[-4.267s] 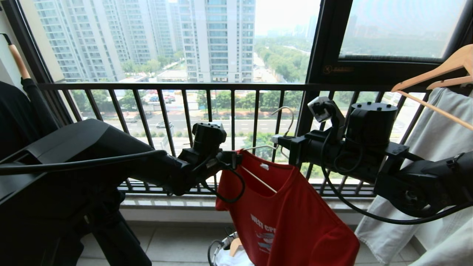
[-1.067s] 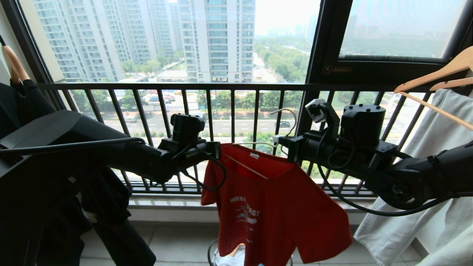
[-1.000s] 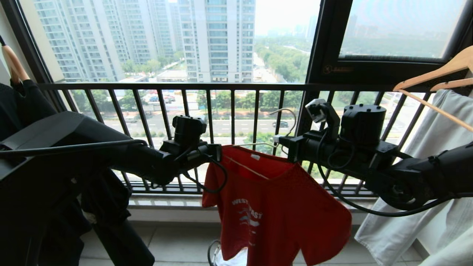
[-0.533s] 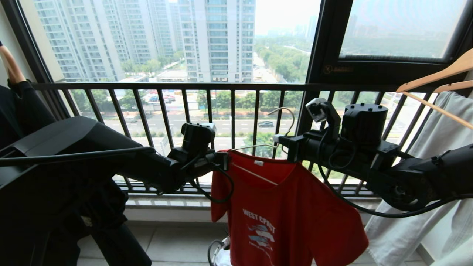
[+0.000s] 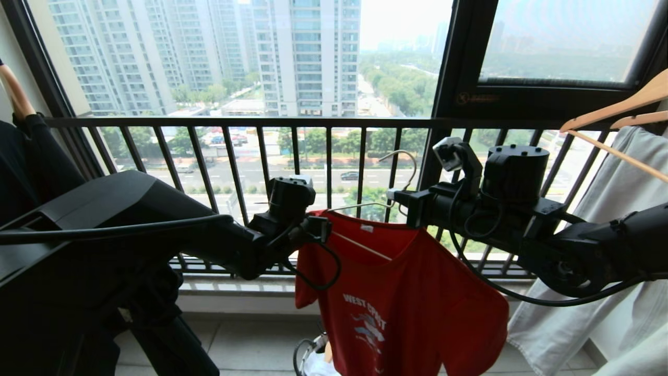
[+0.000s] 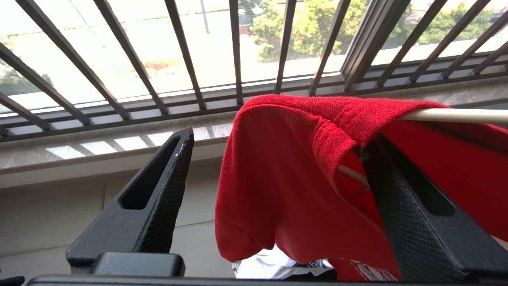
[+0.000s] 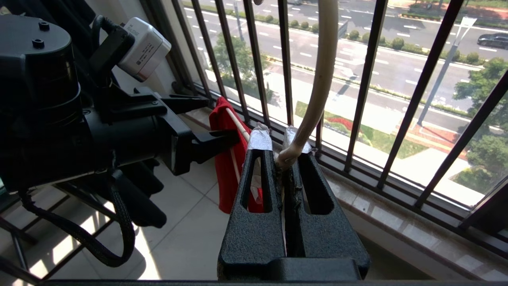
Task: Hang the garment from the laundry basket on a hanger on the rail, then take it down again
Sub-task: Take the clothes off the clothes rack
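Lettering reading "WEST" showed white on your red short-sleeved T-shirt (image 5: 396, 292), which hung on the thin white wire hanger (image 5: 360, 245) before the dark barred railing (image 5: 235, 122). Your left gripper (image 6: 278, 190) stood with jaws wide apart around the shirt's shoulder. Your right gripper (image 7: 291, 153) was clamped on the hanger's neck.

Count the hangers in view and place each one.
4: white wire hanger inside the red T-shirt; two wooden hangers top right; one wooden tip far left. More may be hidden.
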